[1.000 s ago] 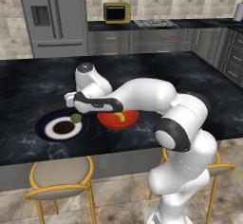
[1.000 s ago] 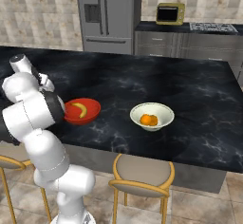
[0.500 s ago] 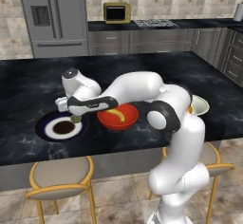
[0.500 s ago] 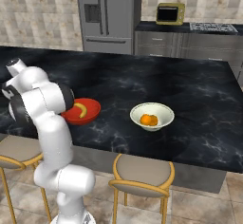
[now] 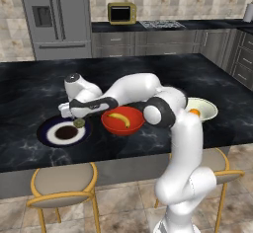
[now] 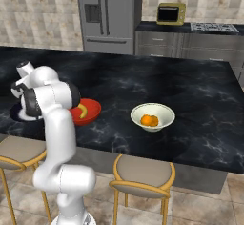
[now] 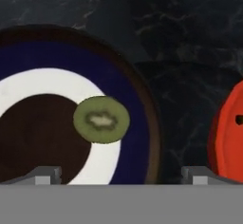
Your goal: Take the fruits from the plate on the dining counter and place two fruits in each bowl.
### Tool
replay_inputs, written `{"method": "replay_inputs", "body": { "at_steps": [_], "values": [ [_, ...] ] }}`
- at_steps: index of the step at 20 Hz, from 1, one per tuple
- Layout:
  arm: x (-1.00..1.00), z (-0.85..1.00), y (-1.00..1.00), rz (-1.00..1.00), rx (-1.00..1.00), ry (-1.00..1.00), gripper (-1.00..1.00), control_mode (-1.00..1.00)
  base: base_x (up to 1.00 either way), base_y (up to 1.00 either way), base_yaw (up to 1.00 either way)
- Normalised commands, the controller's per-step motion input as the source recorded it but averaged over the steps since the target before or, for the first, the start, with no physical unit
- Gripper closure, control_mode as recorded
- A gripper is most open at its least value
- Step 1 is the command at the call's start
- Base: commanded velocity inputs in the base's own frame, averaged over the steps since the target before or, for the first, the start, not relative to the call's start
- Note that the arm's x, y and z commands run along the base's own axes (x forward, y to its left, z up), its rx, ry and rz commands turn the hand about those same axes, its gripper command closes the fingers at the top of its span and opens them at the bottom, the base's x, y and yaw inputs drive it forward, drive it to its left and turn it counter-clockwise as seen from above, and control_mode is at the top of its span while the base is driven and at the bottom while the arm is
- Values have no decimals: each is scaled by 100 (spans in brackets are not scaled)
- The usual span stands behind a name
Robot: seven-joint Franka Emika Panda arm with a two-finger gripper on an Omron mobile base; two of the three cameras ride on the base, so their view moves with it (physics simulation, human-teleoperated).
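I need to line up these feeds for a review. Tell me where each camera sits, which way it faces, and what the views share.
Left base view: behind the arm on its left, facing forward and down over the dining counter; the arm reaches left to the plate.
Right base view: behind on its right, facing the same counter; the arm rises at lower left.
Hand view: on the hand, looking down at the green fruit; the open gripper shows its fingertips.
Shared: both base views show the red bowl with the banana and the cream bowl.

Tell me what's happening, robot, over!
Gripper open, above the plate. Green fruit alone on the plate, not grabbed yet. Banana in red bowl, two oranges in cream bowl. Nothing in the way.
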Motion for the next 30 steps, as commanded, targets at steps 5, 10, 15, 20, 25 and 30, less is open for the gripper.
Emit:
{"method": "replay_inputs", "body": {
  "at_steps": [5, 10, 15, 20, 25, 30],
  "values": [
    [36, -28, 0, 2, 0, 8, -100, -100, 0, 0, 0],
    [30, -23, 1, 12, 0, 9, -100, -100, 0, 0, 0],
    [14, -15, 3, 14, 0, 3, -100, -100, 0, 0, 0],
    [0, -9, 3, 9, 0, 0, -100, -100, 0, 0, 0],
    [-1, -18, 0, 5, 0, 0, -100, -100, 0, 0, 0],
    [0, -25, 0, 1, 0, 0, -100, -100, 0, 0, 0]
  ]
}}
